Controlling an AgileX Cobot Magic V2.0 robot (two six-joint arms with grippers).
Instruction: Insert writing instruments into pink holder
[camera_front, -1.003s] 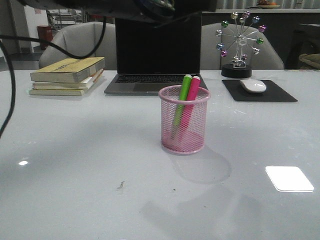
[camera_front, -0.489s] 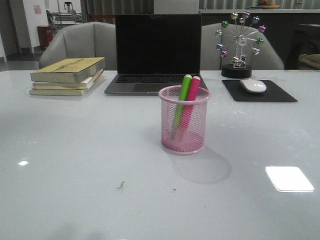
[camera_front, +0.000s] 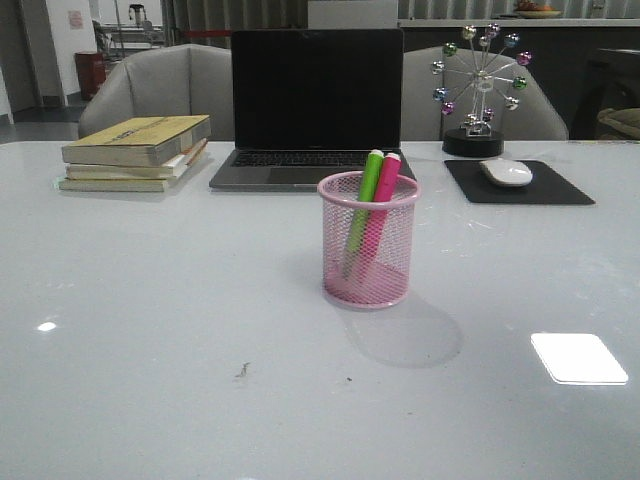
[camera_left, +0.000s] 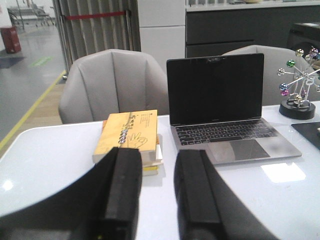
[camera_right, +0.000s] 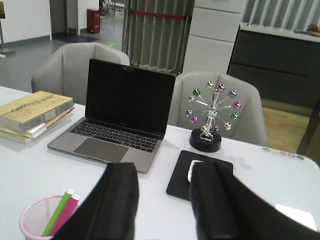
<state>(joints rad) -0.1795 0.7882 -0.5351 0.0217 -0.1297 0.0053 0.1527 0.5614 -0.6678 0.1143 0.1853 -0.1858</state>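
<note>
The front camera sits low, looking straight across the worktop (camera_front: 150, 380) at the laptop (camera_front: 317, 100). Both wrist cameras look from higher up and farther back, over their own fingers (camera_left: 122, 190) (camera_right: 117, 200). All three see the laptop and the books (camera_front: 135, 150).

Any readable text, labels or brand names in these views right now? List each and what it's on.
None reads clearly.
Top book on the stack: dark print and a drawing on the yellow cover, too blurred to read.
Laptop: a faint mark below the screen, too small to read.
Green marker, pink marker and pink holder: no visible lettering.
Mouse and mouse pad: no visible text.
</note>
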